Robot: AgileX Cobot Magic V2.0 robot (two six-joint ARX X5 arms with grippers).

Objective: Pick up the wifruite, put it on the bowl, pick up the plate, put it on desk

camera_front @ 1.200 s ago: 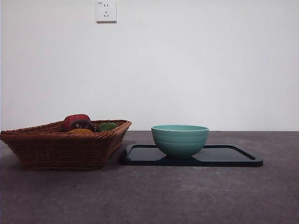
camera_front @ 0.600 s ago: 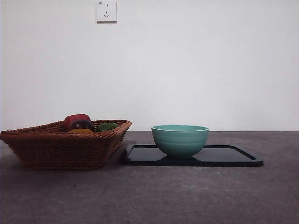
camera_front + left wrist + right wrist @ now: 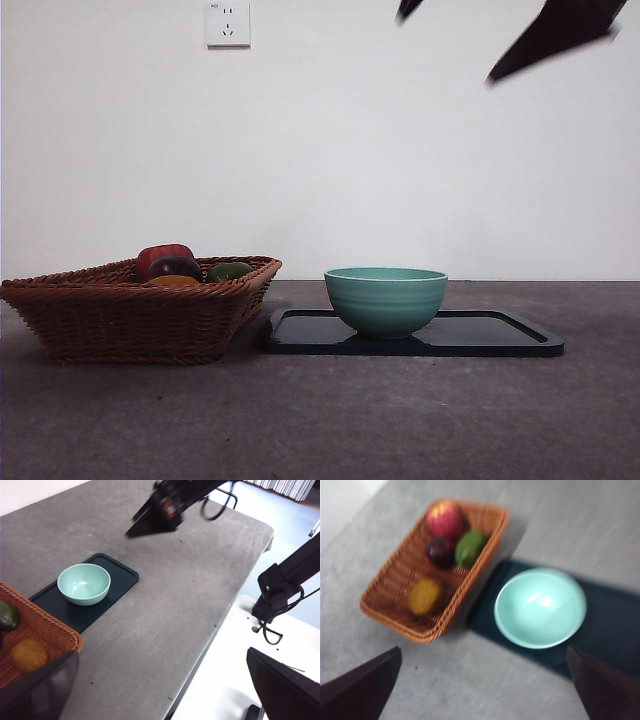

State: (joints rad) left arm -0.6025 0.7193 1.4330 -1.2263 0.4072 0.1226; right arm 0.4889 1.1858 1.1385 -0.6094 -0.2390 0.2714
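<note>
- No readable text, label, brand or number shows in any view.
- The wall socket (image 3: 227, 24) carries a small mark, too tiny to read.

teal bowl (image 3: 385, 300) on black tray (image 3: 500, 338)

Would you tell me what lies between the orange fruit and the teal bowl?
In the right wrist view, the wicker basket's rim and a strip of dark tray separate the wifruite from the bowl.

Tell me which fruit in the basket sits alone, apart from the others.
The wifruite, dull orange, lies by itself at one end of the basket; the red apple, dark purple fruit and green fruit cluster opposite.
</note>
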